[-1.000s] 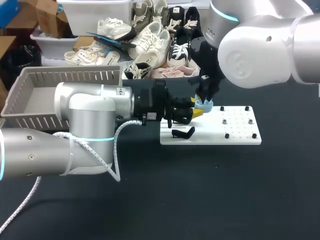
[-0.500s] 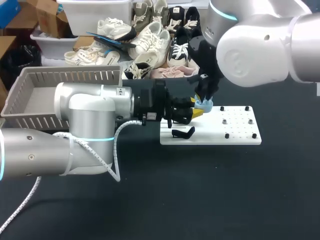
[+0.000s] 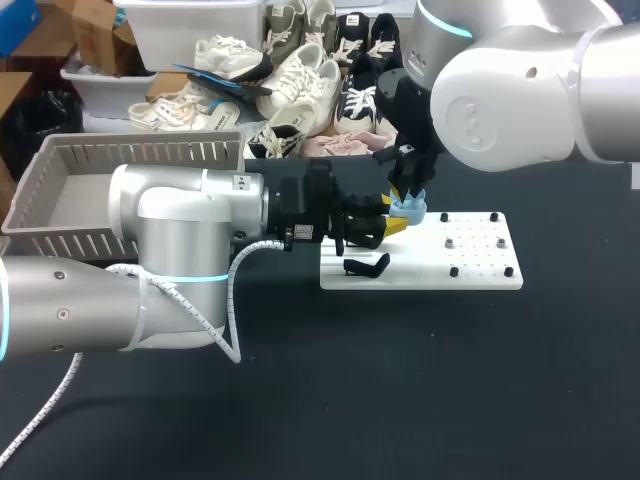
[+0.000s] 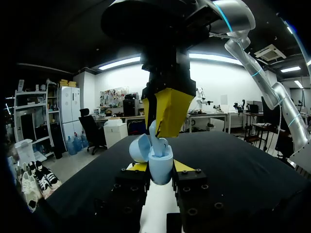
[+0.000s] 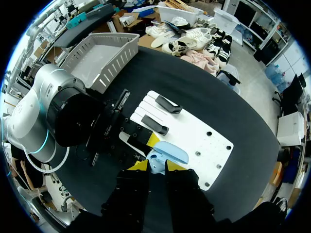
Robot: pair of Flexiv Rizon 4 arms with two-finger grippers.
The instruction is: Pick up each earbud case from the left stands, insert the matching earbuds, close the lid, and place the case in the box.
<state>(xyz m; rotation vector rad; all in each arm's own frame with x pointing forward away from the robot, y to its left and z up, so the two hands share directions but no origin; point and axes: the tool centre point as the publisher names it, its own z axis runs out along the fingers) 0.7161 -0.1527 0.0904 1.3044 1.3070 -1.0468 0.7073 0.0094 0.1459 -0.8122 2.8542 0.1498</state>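
Two arms, one case: seating the earbud

Left fingers [image 3: 394, 226] clamp the pale blue case [image 4: 160, 171] by its sides, lid tipped open, just above the white board [image 3: 480, 272]. Right fingers [image 4: 157, 127] stand narrow and seem to pinch a pale earbud [image 4: 156, 141] at the case mouth. Press straight down into the well, keep clear of the lid, and release only once seated.

The rounded plastic earbud case [image 4: 160, 170] is pale blue. The flat board [image 3: 480, 272] under the case is white with black dots; the surface [image 3: 400, 380] is black.
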